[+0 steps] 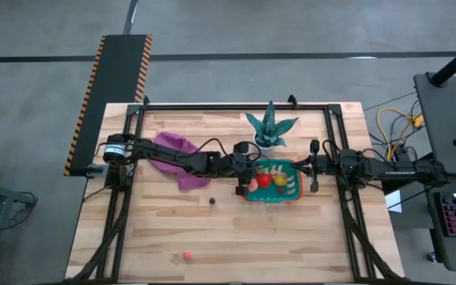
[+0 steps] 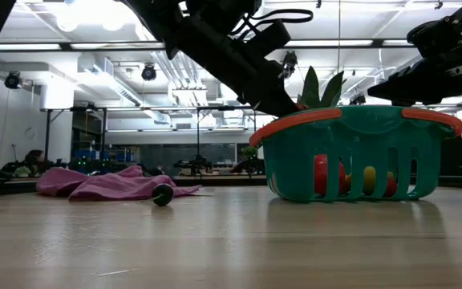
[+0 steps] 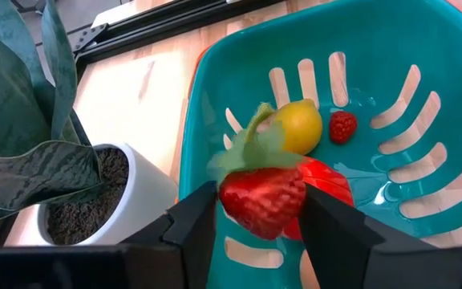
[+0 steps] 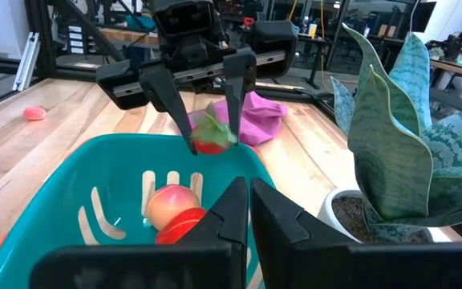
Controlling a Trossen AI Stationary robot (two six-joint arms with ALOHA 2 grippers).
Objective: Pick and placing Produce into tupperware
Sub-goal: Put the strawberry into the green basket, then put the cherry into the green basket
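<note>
Dropping the strawberry (image 3: 263, 197) cleanly is the step in hand. The left gripper (image 3: 257, 225) hangs over the tub (image 1: 293, 195), just inside its rim on the cloth (image 1: 174, 154) side, with the berry between its fingers; in the left wrist view the berry looks blurred and a gap shows at each finger, so I judge it is slipping free, though whether it is pinched or already loose cannot be told. Below it lie a lemon (image 3: 297, 126), a raspberry (image 3: 342, 126) and a red piece (image 3: 327, 183). Best to spread the fingers fully before lifting, then rise straight up, clear of the rim and of the plant (image 1: 269, 127) just beside. The right gripper (image 4: 247, 210) waits at the tub's far end, fingers pressed together. A dark piece (image 1: 211, 202) and a pink one (image 1: 187, 255) remain on the table (image 1: 291, 245).
</note>
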